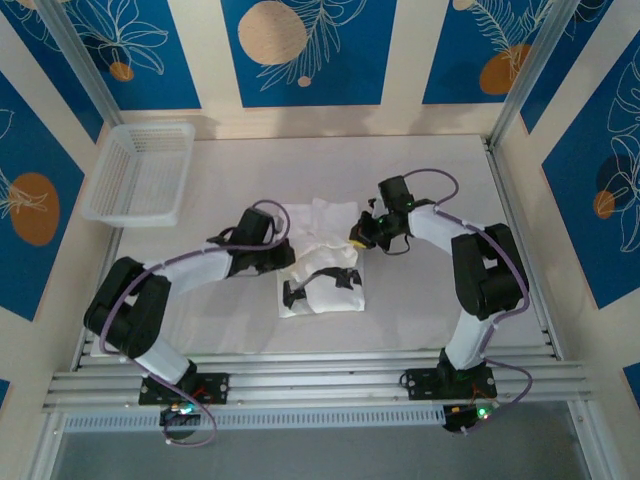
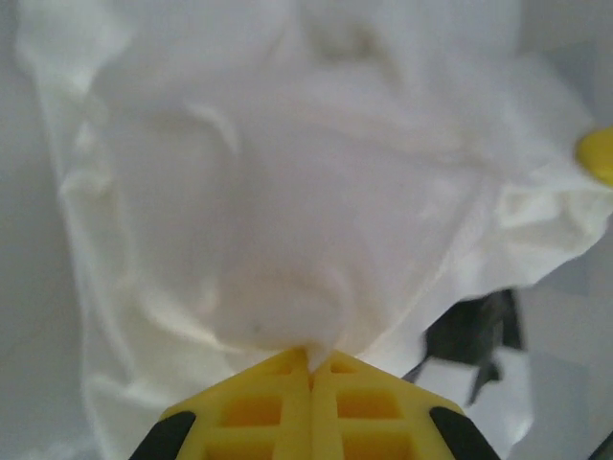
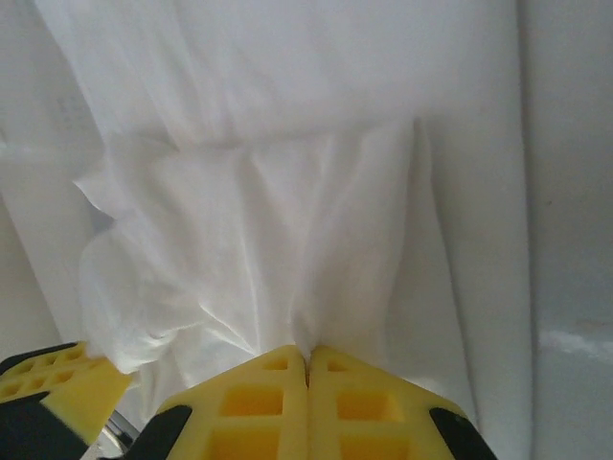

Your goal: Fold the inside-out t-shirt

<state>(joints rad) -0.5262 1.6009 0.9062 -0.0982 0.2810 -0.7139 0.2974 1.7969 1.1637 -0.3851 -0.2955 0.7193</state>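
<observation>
Your left hand [image 2: 309, 351] is clamped shut on the t-shirt [image 1: 322, 302]. In its wrist view the two yellow fingers [image 2: 259, 407] meet, with a pinch of white cloth rising from between their tips. Your right hand [image 3: 308, 353] is the same, pressed together on a fold of the cloth, which fans away from it in long creases. From above you see the t-shirt laid out in a rough rectangle, wrinkled between the hands, at the middle of the worktop [image 1: 420, 315]. The left hand is on its left edge and the right hand on its upper right edge, the two close to each other. Part of the cloth lies flatter toward the near edge, and a few dark patches [image 1: 345, 280] show on it; you cannot tell what they are. A white mesh basket [image 1: 140, 172] sits at the far left corner of the worktop, well apart from the t-shirt.
</observation>
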